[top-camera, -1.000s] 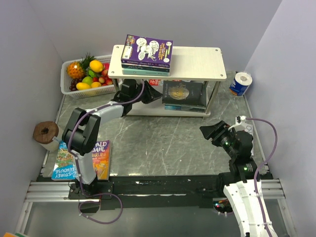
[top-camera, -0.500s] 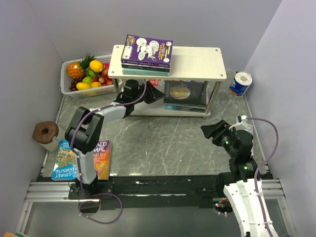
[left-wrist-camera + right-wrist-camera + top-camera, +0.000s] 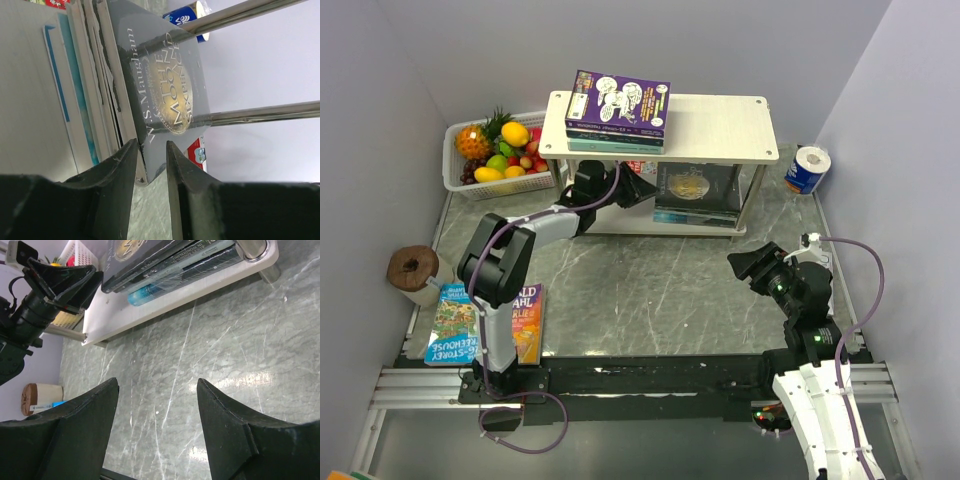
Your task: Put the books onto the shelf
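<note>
- The left gripper [image 3: 151,147] is poked in under the top board of the shelf [image 3: 720,125], right at the near edge of the black book [image 3: 692,187] with the gold circle.
- Its jaws are set only a little apart, one on either side of that book's corner. Whether the book is actually pinched can't be told from the wrist view, tbh.
- The black book is laid flat on top of a small stack of other books [image 3: 90,100] on the lower tier, between the slim metal legs [image 3: 260,112].
- The right gripper [image 3: 157,382] is held above the marble table [image 3: 200,365], well apart from the shelf, with its jaws spread wide and nothing gripped.
- Up on the top board, toward its left end, a purple cartoon book [image 3: 618,100] is stacked on a couple of thinner ones, teal among them.
- Two more books are found lying on the table by the left arm's base: the orange Roald Dahl book [image 3: 528,320] and, just beside it on the left, a blue children's book [image 3: 448,330].
- A white fruit basket [image 3: 449,162] is parked left of the shelf, a blue-wrapped paper roll [image 3: 807,168] sits to its right, and a brown roll [image 3: 413,268] is tucked by the left wall.
</note>
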